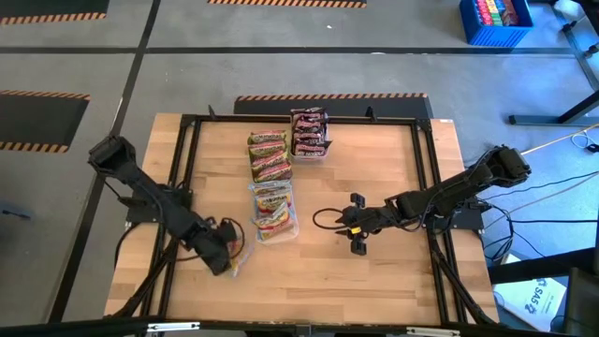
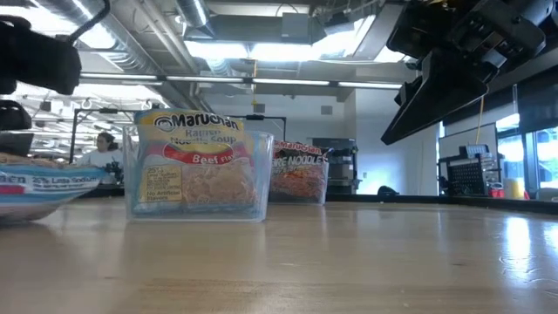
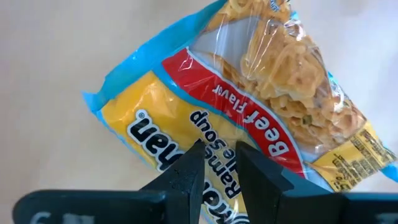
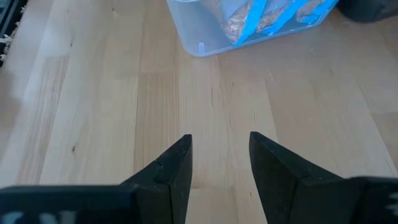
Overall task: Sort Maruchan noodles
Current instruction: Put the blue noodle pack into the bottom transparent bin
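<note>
High view: left gripper (image 1: 227, 257) sits at table's (image 1: 393, 281) front-left w/ a yellow-blue beef packet (image 3: 249, 106) at its tips. Left wrist view: fingers (image 3: 186, 177) only narrowly apart over packet's edge; can't tell if they pinch it. Right gripper (image 1: 357, 227) hovers over bare wood mid-table, jaws spread w/ nothing between. Other packets lie in three clear trays: yellow-pink ones in near tray (image 1: 272, 211), green-orange ones in middle tray (image 1: 269, 154), dark brown-red ones in far tray (image 1: 309, 133). Low view: person (image 2: 103, 150) in room behind.
</note>
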`<control>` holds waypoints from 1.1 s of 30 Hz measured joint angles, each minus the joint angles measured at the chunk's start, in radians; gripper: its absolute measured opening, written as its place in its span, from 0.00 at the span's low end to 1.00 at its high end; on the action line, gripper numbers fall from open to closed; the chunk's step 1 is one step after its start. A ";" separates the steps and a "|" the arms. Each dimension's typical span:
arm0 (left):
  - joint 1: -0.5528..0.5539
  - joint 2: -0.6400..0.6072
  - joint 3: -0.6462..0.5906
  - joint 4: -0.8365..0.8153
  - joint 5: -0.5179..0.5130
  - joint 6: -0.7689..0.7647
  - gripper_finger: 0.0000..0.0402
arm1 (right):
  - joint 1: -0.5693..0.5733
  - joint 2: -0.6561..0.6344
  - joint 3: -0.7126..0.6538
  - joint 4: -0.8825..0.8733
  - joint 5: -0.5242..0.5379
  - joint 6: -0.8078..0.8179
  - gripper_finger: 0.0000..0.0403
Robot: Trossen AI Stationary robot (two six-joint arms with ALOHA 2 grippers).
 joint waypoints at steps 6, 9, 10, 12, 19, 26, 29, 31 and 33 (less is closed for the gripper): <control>-0.016 0.107 0.001 0.291 -0.012 0.104 0.22 | 0.001 0.000 0.000 0.001 -0.035 0.002 0.35; -0.018 0.173 0.027 0.372 -0.010 0.160 0.22 | 0.001 0.000 0.000 0.004 -0.061 0.030 0.35; -0.020 0.195 0.045 0.373 -0.014 0.177 0.22 | 0.001 0.000 0.000 0.004 -0.064 0.033 0.35; -0.018 0.244 0.088 0.373 -0.025 0.221 0.22 | 0.003 0.000 0.000 0.005 -0.064 0.042 0.35; 0.007 0.393 0.261 0.367 -0.106 0.418 0.22 | 0.064 0.012 -0.001 0.057 -0.040 0.061 0.35; 0.032 0.484 0.386 0.368 -0.249 0.581 0.22 | 0.131 0.069 0.000 0.238 -0.039 0.064 0.35; 0.055 0.511 0.405 0.422 -0.305 0.644 0.22 | 0.148 0.105 0.000 0.296 -0.029 0.109 0.35; 0.072 0.526 0.408 0.480 -0.313 0.681 0.22 | 0.153 0.128 0.000 0.335 -0.029 0.133 0.35; 0.092 0.543 0.408 0.535 -0.314 0.718 0.22 | 0.152 0.146 0.000 0.356 -0.033 0.164 0.37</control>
